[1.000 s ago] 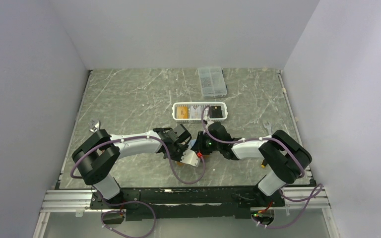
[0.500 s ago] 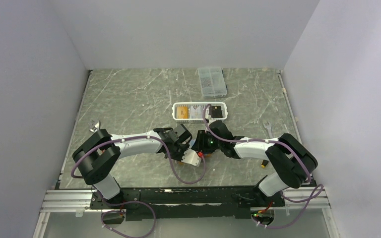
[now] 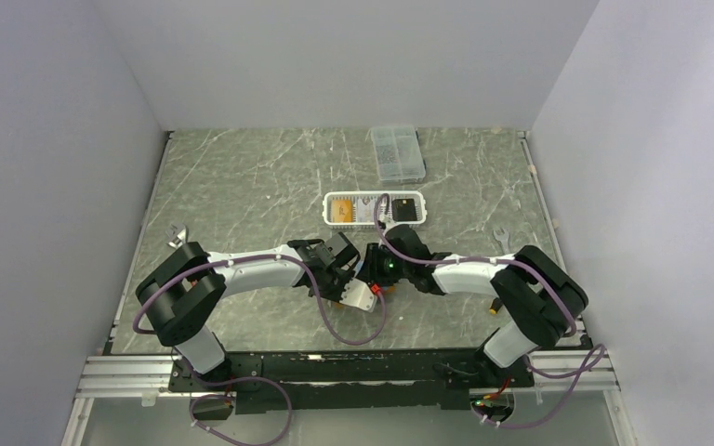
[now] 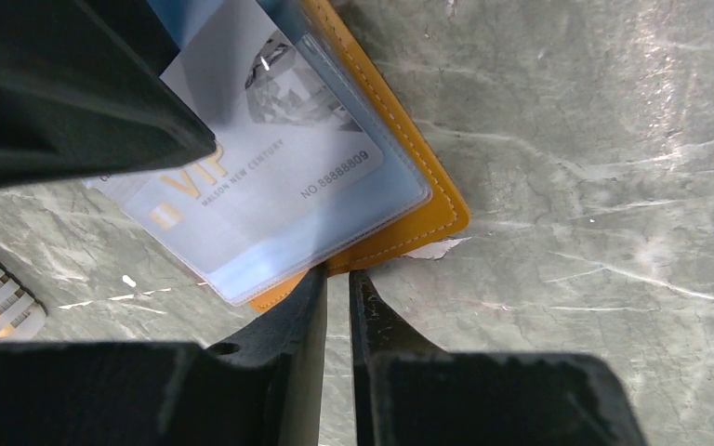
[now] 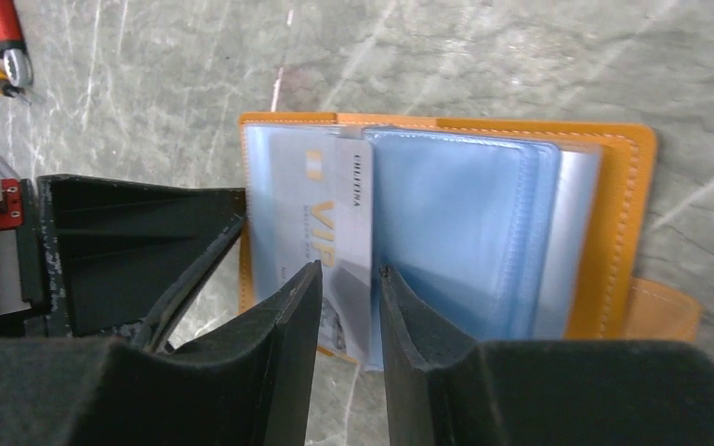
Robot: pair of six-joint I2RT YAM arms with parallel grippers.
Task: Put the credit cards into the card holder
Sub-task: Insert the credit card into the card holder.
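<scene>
The orange card holder (image 5: 628, 186) lies open on the table, its clear light blue sleeves facing up; it also shows in the left wrist view (image 4: 428, 186). A pale blue credit card (image 5: 311, 214) marked VIP lies flat, mostly inside a sleeve (image 4: 270, 177). My right gripper (image 5: 349, 274) hovers over this card with its jaws a little apart and pinches nothing. My left gripper (image 4: 337, 277) is shut, its tips at the holder's orange edge. In the top view both grippers meet mid-table, left (image 3: 349, 288) and right (image 3: 372, 274). An orange-gold card (image 3: 340, 212) and a black card (image 3: 406, 211) lie in the basket.
The white slotted basket (image 3: 374, 195) stands just behind the grippers. A clear compartment box (image 3: 397, 153) sits farther back. A wrench (image 3: 176, 231) lies at the left and another (image 3: 500, 235) at the right. Small red and yellow tools (image 5: 5, 37) lie nearby.
My right arm's elbow has shifted slightly. Both grippers stay at the card holder, and the card and holder have not visibly moved.
</scene>
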